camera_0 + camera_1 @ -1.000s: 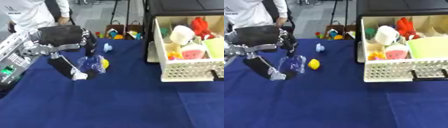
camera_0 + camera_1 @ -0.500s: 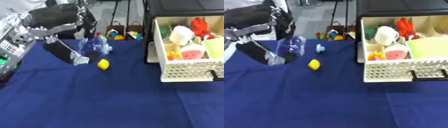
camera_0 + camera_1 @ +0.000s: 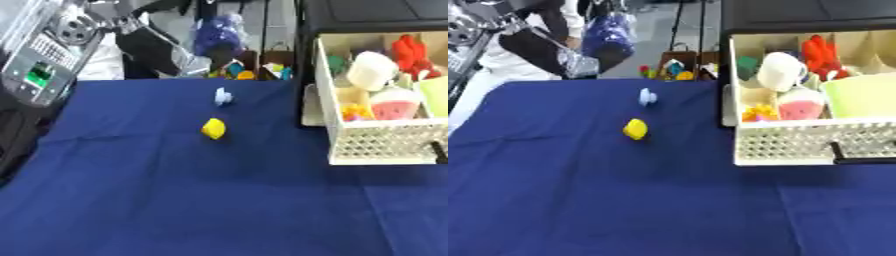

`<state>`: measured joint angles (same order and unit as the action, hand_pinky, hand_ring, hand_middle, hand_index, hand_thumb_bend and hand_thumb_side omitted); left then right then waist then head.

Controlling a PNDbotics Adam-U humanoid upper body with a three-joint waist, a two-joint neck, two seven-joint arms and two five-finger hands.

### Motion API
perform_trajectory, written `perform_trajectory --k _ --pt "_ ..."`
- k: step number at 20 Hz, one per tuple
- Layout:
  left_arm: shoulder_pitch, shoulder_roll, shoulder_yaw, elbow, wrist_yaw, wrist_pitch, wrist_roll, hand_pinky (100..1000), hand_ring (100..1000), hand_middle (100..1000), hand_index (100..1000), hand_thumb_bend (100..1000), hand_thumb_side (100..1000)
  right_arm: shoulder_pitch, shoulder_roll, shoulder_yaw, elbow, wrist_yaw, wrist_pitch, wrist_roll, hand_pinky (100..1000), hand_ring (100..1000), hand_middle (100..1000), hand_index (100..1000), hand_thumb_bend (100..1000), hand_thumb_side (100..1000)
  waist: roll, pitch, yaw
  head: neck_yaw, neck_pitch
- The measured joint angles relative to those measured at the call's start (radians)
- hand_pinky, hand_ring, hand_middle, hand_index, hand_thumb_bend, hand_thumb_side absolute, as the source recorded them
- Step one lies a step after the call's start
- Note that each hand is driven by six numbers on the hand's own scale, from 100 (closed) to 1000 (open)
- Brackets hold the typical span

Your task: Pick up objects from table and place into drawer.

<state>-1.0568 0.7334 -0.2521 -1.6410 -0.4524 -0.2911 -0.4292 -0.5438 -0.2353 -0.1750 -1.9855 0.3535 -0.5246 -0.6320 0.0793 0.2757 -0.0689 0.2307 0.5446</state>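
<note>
The left hand (image 3: 179,47) is up high, far left of the drawer (image 3: 385,145), and a blue thing (image 3: 219,35) hangs by it (blurry; whether the fingers hold it is unclear). It might fall on the way over.

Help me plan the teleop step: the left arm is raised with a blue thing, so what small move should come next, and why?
Probably swing the left hand rightward toward the open white drawer. The blue object is lifted well above the blue table and left of the drawer, which already holds several toys. The yellow piece and the small pale-blue piece lie on the cloth for later.
</note>
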Motion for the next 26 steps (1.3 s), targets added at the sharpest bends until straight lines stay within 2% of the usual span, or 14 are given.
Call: perform_trajectory --k 7,15,26 --pt "-0.083 -0.074 -0.001 0.069 -0.031 -0.010 0.010 369 486 349 412 238 498 0.000 0.000 0.003 0.000 0.000 0.000 0.001 727 773 681 796 100 1000 0.008 0.000 -0.006 0.016 0.008" --pt "-0.145 -0.150 -0.003 0.099 -0.037 -0.007 0.031 358 477 330 400 236 490 0.000 0.000 0.009 0.000 -0.003 0.002 0.003 727 773 681 796 100 1000 0.015 -0.007 -0.018 0.030 0.009" --pt "-0.206 -0.254 -0.032 0.158 -0.029 0.009 0.076 350 472 317 391 233 485 -0.016 0.000 0.009 0.000 -0.012 0.001 0.002 727 774 679 795 100 1000 0.049 0.003 -0.071 0.082 0.009"
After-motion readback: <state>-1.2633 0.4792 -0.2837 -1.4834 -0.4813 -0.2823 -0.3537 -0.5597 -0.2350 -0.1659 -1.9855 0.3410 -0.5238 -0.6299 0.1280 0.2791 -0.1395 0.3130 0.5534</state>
